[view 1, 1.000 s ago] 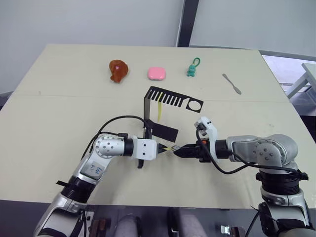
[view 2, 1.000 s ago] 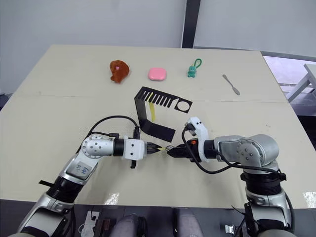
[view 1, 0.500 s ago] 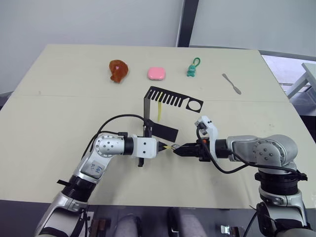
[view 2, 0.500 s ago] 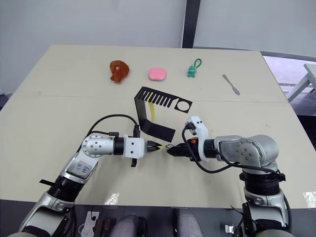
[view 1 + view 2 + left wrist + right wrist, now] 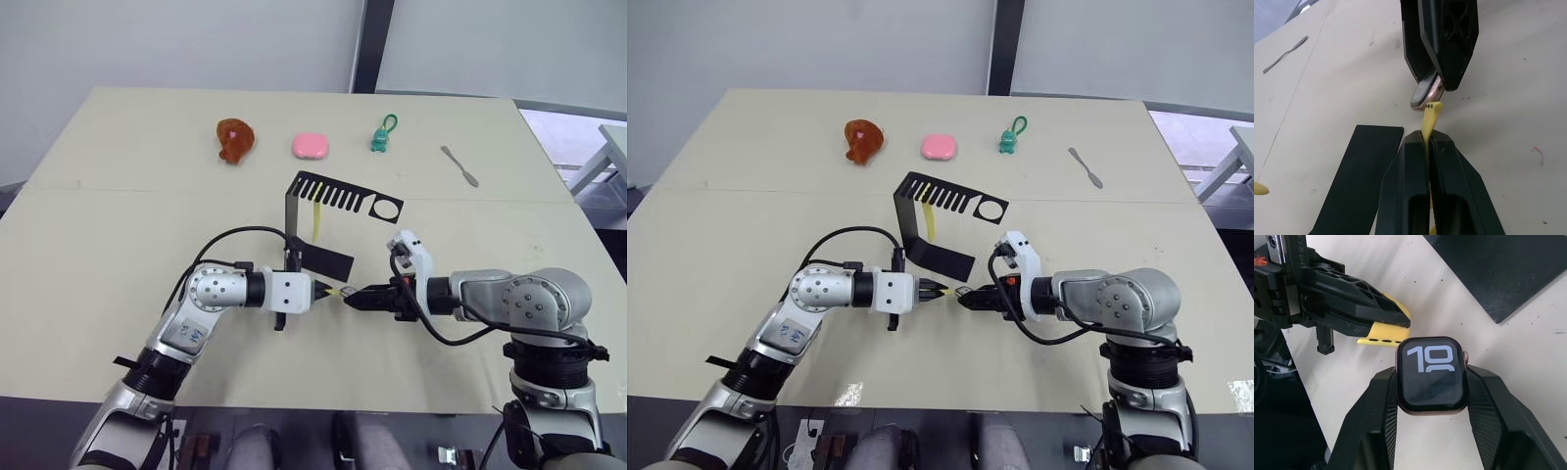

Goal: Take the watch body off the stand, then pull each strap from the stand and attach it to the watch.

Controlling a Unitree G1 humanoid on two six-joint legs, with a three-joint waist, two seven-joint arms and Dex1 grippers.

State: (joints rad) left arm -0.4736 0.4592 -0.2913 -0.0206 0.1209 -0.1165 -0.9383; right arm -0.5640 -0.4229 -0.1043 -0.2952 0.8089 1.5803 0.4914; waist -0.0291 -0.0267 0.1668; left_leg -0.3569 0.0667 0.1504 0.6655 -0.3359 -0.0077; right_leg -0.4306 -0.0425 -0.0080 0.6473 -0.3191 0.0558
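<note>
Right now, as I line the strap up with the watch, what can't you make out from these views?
- Whether the strap end lines up with the watch body slot: the watch face hides the slot in the right wrist view.
- The strap's rear length: hidden between the left tool's fingers in the left wrist view.
- The second strap on the stand: too small in the head views to see how it is seated.

Even, bright light falls from overhead across the pale table — diffuse, with no hard glare on its matte top. Shadows are soft and short, pooled just under the arms and the stand. The head views look sharp throughout, with slight bending at the edges. In the right wrist view the watch body is crisp; the near fingers in the left wrist view seem a little soft — possibly out of focus.
</note>
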